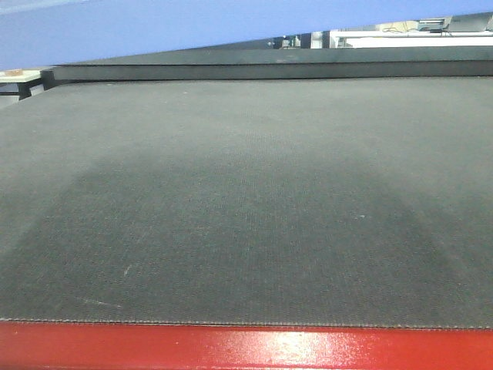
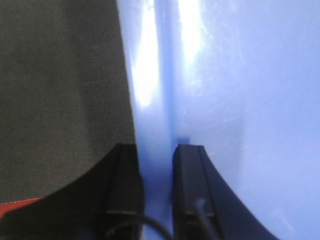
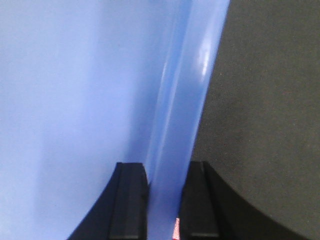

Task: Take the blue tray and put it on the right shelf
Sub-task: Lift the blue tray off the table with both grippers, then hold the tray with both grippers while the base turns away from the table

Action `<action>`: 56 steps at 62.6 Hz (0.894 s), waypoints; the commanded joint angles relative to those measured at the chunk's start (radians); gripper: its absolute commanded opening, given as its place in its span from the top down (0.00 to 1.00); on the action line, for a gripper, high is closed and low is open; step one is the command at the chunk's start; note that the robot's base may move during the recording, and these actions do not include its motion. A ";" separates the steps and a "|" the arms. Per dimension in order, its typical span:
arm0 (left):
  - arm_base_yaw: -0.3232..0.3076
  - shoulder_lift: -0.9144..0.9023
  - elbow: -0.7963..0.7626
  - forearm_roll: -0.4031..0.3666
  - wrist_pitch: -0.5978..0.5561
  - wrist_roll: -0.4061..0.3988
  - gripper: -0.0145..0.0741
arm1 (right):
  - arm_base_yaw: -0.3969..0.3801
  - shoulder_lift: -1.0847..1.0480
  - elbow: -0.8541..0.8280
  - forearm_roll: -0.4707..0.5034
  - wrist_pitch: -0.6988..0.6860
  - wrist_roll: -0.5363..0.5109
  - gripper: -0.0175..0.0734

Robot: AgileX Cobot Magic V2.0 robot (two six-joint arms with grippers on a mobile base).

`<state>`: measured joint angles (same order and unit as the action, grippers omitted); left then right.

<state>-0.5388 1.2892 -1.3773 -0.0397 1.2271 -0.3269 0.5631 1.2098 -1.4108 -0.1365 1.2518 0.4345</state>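
Here, the dark grey woven mat (image 1: 246, 200) takes up nearly all of the front view. In the wrist views it lies outward of each claw: left of the left claw (image 2: 157, 185) and right of the right claw (image 3: 165, 200).

The blue tray (image 1: 154, 27) comes next, a slanted periwinkle band across the top of the front view, above the mat. From the left wrist, its glossy surface (image 2: 250, 100) spreads ahead and to the right of the claw, with the rolled rim running straight down between the two black fingers (image 2: 122, 185). From the right wrist, the tray (image 3: 75, 100) fills the area ahead and left of the claw, and its rim again passes between the fingers (image 3: 200, 200).

Both claws are clenched on that rim, one at each side, with the pads pressed against the plastic.

The table's red rail (image 1: 246, 348) edges the bottom of the front view. A small red corner (image 2: 15, 206) shows low and left of the left claw.
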 commanded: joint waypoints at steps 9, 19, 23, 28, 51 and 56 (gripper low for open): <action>-0.016 -0.022 -0.022 0.002 0.112 0.043 0.89 | -0.003 -0.024 -0.029 -0.010 0.035 -0.028 0.78; -0.016 -0.022 -0.022 0.002 0.112 0.043 0.89 | -0.003 -0.024 -0.029 -0.010 0.035 -0.028 0.78; -0.016 -0.022 -0.022 0.002 0.112 0.043 0.89 | -0.003 -0.024 -0.029 -0.010 0.035 -0.028 0.78; -0.016 -0.022 -0.022 0.002 0.112 0.043 0.89 | -0.003 -0.023 -0.029 -0.010 0.035 -0.028 0.78; -0.016 -0.022 -0.022 -0.027 0.112 0.043 0.89 | -0.003 -0.023 -0.029 -0.010 0.035 -0.028 0.78; -0.016 -0.022 -0.022 -0.049 0.112 0.043 0.89 | -0.003 -0.023 -0.029 -0.010 0.035 -0.028 0.78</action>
<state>-0.5388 1.2892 -1.3773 -0.0514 1.2290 -0.3269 0.5631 1.2098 -1.4103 -0.1383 1.2518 0.4345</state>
